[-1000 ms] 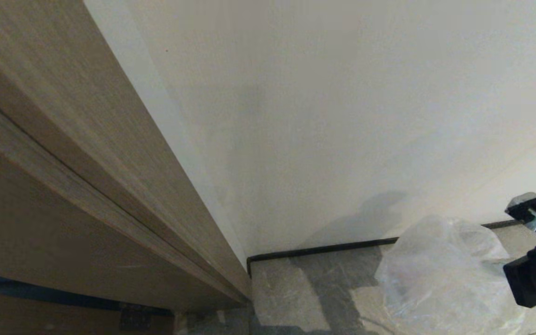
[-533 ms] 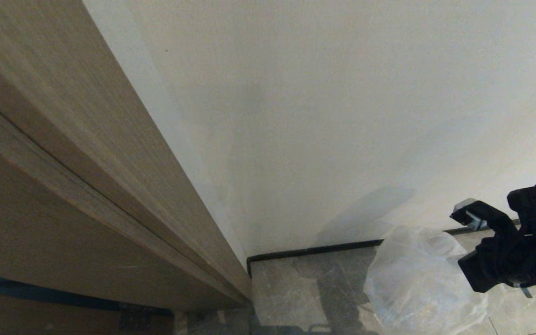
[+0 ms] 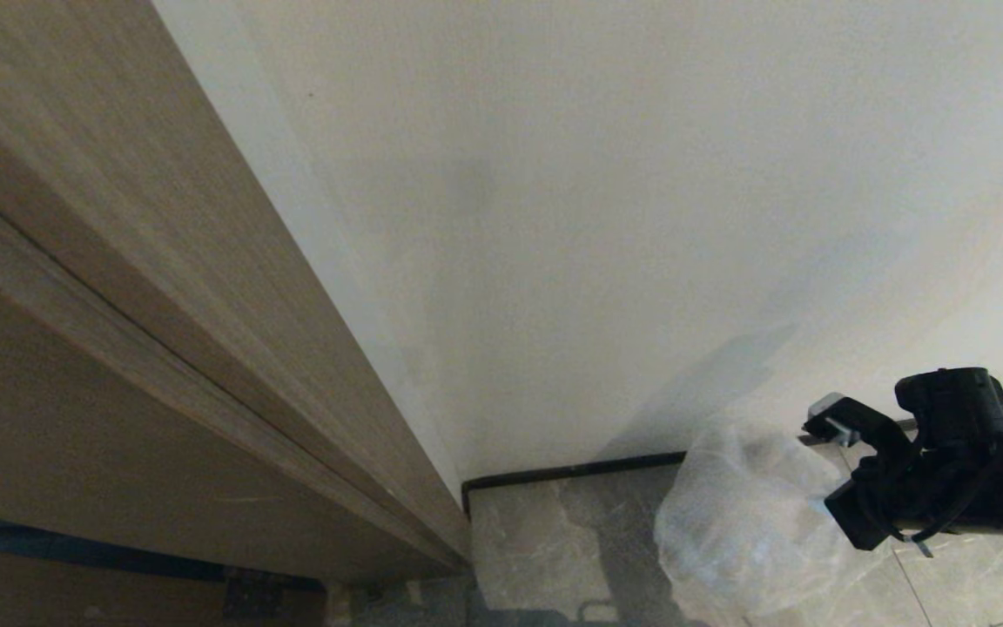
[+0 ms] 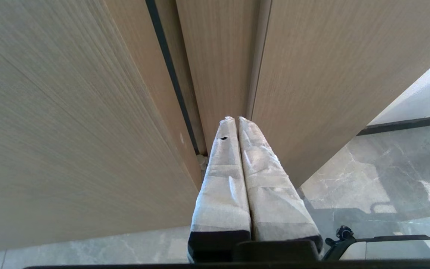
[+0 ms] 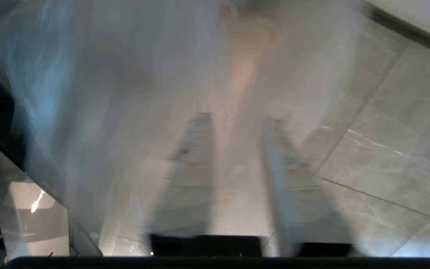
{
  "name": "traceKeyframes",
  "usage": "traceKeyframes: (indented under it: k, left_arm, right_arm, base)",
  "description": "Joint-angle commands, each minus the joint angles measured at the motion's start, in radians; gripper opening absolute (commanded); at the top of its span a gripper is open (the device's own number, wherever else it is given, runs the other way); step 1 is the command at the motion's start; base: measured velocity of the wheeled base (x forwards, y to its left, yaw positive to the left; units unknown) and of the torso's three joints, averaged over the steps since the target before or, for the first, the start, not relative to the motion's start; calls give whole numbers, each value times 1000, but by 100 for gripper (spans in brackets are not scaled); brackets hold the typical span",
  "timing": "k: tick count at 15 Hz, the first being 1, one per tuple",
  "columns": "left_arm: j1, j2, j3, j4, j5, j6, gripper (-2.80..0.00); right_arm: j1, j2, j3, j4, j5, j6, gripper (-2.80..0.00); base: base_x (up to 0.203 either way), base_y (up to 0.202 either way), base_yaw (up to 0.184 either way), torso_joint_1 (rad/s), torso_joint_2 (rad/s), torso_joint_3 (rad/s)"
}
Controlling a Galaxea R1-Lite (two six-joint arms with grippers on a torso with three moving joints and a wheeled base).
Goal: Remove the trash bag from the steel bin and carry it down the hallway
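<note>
- Head view: the trash bag (image 3: 750, 522), clear and crinkled, sits at the lower right of the frame on the grey marbled floor tiles (image 3: 536, 544), close to the dark baseboard (image 3: 571, 470) at the foot of the pale wall (image 3: 606, 218). The right hand (image 3: 824, 466), black, comes in from the right edge and lies just beside the bag's right flank; from here I cannot tell whether it touches the plastic. A brown wooden door frame (image 3: 118, 287) fills the left side.
- Left wrist view: the left hand (image 4: 236, 121) shows two white-wrapped fingers pressed together with nothing between them, pointing at the wooden door frame (image 4: 88, 112). Floor tiles (image 4: 368, 179) show at the lower right.
- Right wrist view: heavily blurred. The right hand (image 5: 237, 119) has its two fingers parted with a clear gap. The trash bag (image 5: 125, 82) spreads across the upper left and centre, a pale film over and between the fingers; whether any plastic is gripped cannot be told. Floor tiles (image 5: 394, 142) lie at the right.
</note>
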Motion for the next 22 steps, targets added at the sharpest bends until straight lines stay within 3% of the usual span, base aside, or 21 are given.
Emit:
traceKeyframes:
  k: [1, 4, 8, 9, 10, 15, 18, 22]
  left_arm:
    - [0, 0, 0, 0, 0, 0, -280]
    - [0, -1, 0, 0, 0, 0, -280]
    - [0, -1, 0, 0, 0, 0, -280]
    - [0, 0, 0, 0, 0, 0, -280]
    - [0, 0, 0, 0, 0, 0, -280]
    - [0, 0, 0, 0, 0, 0, -280]
    - [0, 0, 0, 0, 0, 0, -280]
    - [0, 0, 0, 0, 0, 0, -280]
  right_arm:
    - [2, 48, -6, -17, -4, -3, 0]
    - [-1, 21, -8, -23, -1, 12, 0]
    - [-15, -183, 4, -6, -5, 183, 0]
    - [-21, -246, 12, 13, -5, 216, -49]
    - [-31, -302, 21, 45, -3, 233, -280]
    - [-61, -585, 22, 225, -8, 248, -280]
    - [-53, -825, 93, 258, 8, 335, -280]
    - [-12, -1228, 289, 302, -16, 443, -280]
  base:
    - [0, 0, 0, 0, 0, 0]
    - [0, 0, 0, 0, 0, 0]
    - [0, 0, 0, 0, 0, 0]
    - [0, 0, 0, 0, 0, 0]
    - [0, 0, 0, 0, 0, 0]
    - [0, 0, 0, 0, 0, 0]
    - [0, 0, 0, 0, 0, 0]
    - [0, 0, 0, 0, 0, 0]
